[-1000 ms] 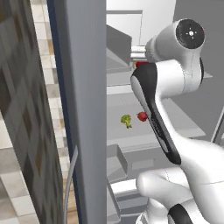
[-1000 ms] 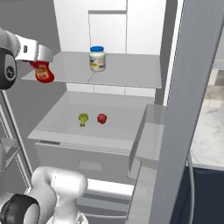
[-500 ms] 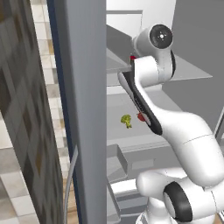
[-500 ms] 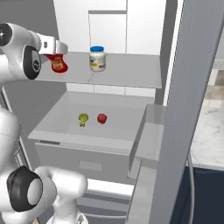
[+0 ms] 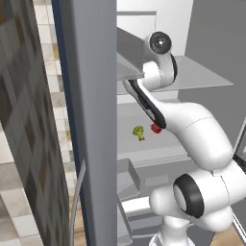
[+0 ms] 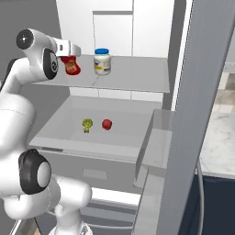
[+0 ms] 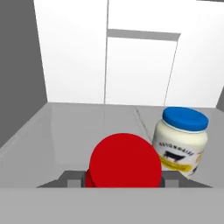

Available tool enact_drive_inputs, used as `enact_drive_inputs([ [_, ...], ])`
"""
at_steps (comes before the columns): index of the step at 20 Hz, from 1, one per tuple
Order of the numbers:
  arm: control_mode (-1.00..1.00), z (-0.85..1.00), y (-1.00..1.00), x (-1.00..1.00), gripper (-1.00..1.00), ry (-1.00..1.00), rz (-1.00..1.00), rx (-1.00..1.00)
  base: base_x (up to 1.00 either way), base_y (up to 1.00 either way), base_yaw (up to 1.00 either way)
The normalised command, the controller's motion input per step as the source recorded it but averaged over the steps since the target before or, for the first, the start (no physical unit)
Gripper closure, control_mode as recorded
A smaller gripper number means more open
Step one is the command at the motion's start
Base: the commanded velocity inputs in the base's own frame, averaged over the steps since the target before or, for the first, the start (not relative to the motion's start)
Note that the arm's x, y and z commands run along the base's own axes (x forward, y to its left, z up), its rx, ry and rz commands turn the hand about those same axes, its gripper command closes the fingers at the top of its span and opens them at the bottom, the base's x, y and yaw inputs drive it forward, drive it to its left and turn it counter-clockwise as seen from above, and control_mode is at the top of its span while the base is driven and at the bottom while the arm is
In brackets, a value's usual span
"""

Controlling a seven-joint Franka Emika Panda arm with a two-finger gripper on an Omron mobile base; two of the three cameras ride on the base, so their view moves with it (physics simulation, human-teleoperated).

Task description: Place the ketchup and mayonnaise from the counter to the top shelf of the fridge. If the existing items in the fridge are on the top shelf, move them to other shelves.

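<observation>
In the hand view the gripper sat nearest, its two small dark finger tips pinching the small red ketchup bottle from either side, so that the bottle's round red end faced the camera. In the right base view the same red bottle hung from the white arm's gripper at the front left of the flat light-grey top shelf of the open fridge; whether its base touched the shelf could not be told.

Just beside it, toward the shelf's middle, stood the squat creamy-yellow mayonnaise jar with a round blue lid, upright on the shelf and apart from the bottle. In the hand view that jar stood to the right of the bottle and a little farther in.

On the lower grey shelf lay the small yellow-green broccoli-like floret and, just beside it, the small round red ball. In the left base view the floret and ball showed beside the arm.

Behind everything rose the pale back wall of the fridge interior.
</observation>
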Motion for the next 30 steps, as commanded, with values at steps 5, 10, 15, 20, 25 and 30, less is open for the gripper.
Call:
enact_drive_inputs([
  [5,-1.00,-0.15,0.00,0.31,1.00,0.15,0.00,0.00,0.00,0.00,0.00],
  [10,-1.00,-0.12,0.00,0.13,1.00,0.13,0.00,-0.01,0.00,0.00,0.00],
  [15,-1.00,-0.07,0.00,0.00,1.00,0.00,0.00,0.00,0.00,0.00,0.00],
  [20,-1.00,-0.44,0.00,0.00,1.00,0.00,0.00,-0.01,0.00,0.00,0.00],
  [25,-1.00,-0.25,0.00,0.00,1.00,0.00,0.00,-0.01,0.00,0.00,0.00],
  [30,-1.00,0.00,0.00,0.00,-1.00,-0.04,0.00,0.00,0.00,0.00,0.00],
])
